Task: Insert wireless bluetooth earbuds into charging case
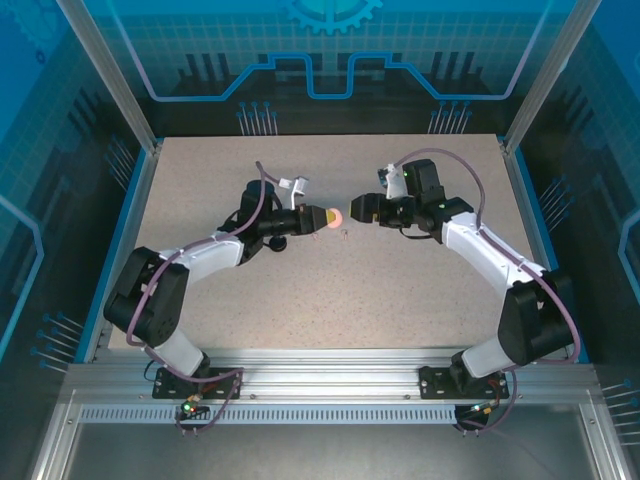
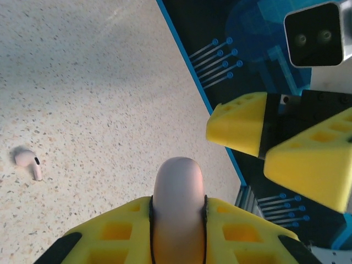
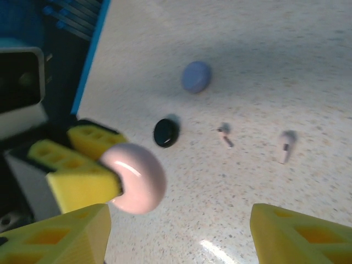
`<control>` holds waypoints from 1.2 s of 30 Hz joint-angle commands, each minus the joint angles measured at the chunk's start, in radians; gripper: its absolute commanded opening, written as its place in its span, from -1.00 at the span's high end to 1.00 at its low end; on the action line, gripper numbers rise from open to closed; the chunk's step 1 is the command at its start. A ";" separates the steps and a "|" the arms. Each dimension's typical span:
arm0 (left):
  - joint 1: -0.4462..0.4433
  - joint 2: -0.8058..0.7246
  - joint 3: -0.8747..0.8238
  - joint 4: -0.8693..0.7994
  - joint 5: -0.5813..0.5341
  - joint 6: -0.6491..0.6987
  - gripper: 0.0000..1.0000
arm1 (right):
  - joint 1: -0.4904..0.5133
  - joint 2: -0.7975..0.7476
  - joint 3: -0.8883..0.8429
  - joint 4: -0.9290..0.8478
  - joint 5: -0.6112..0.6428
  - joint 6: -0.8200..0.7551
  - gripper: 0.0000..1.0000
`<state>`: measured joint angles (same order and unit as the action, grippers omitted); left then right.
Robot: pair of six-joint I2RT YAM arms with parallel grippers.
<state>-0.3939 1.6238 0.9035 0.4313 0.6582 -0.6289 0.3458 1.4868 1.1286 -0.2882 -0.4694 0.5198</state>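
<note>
Left tool (image 1: 322,216) clenched the pink charging case (image 1: 335,216); right tool (image 1: 357,210) stood released at its 3 o'clock. Judged best: advance squarely, grip lightly, avoid twisting the case free.

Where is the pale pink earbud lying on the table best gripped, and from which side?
Grip the pale pink earbud at its rounded head, coming straight down from above. It lies flat on the table with bare surface around it, and the head is its thickest part; the thin stem would probably give the jaws little to hold.

pink case (image 3: 137,179) — speckled beige table (image 3: 264,66)
</note>
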 commanded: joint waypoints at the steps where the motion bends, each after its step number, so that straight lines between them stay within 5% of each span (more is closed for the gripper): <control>1: 0.004 -0.039 0.058 -0.088 0.103 0.064 1.00 | -0.010 0.001 -0.015 0.072 -0.156 -0.117 -0.35; 22: 0.005 -0.057 0.085 -0.097 0.138 0.062 1.00 | -0.047 0.150 0.006 0.094 -0.127 -0.070 -0.07; 36: 0.006 -0.058 0.075 -0.089 0.126 0.070 1.00 | -0.059 0.066 -0.002 0.065 -0.166 -0.061 -0.01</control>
<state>-0.3843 1.5806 0.9623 0.3244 0.7612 -0.5911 0.2981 1.6161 1.1316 -0.2169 -0.5945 0.4553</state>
